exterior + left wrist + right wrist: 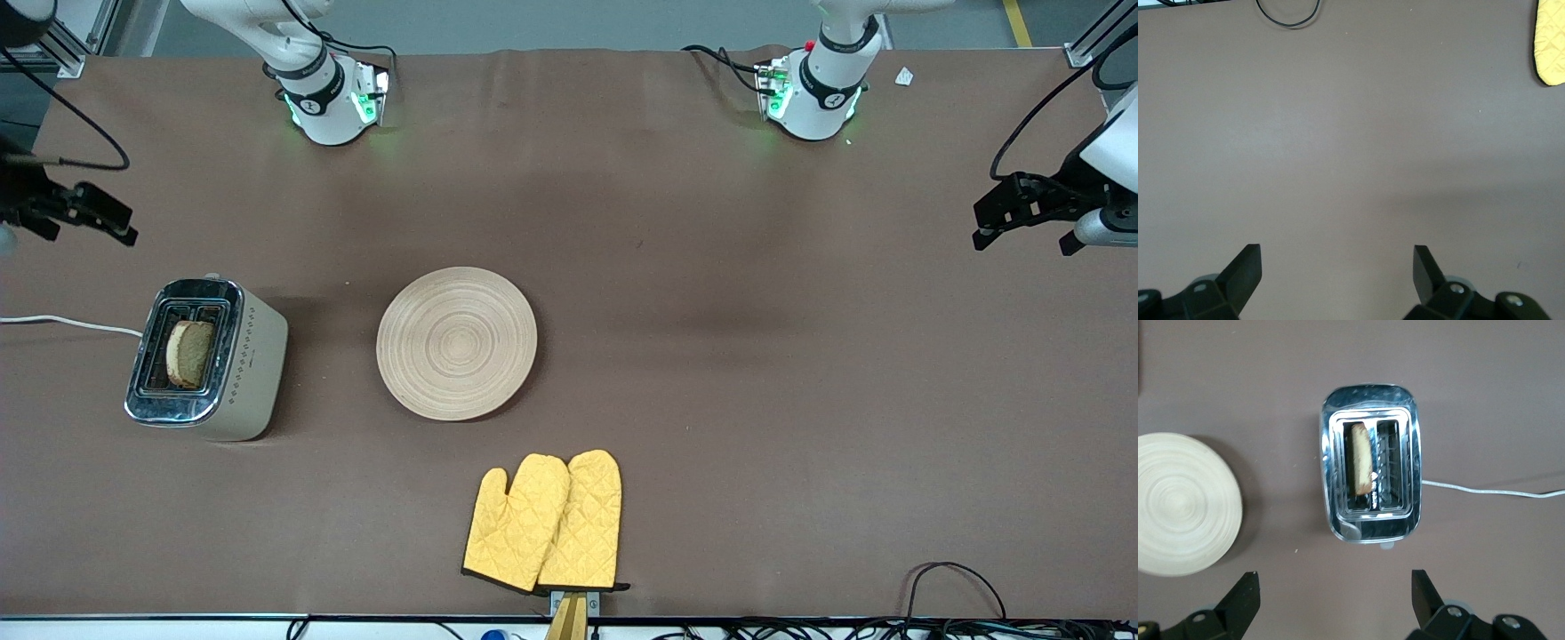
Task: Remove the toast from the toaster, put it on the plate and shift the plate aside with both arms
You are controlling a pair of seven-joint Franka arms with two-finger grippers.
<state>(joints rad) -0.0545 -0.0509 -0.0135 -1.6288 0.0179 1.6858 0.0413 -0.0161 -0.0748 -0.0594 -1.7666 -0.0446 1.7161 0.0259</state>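
Front view shows both arms drawn back to opposite ends of the bench. The right gripper hangs over the bench near the toaster, its fingers spread wide and holding nothing. The left gripper hangs over bare brown cloth, fingers likewise released. The toast stands upright in one toaster slot. The plate lies flat beside the toaster, toward the left arm's end. Two yellow oven mitts lie nearer the front camera than the plate. Both arms are cut off by the frame edges. A white cord runs from the toaster out of frame.
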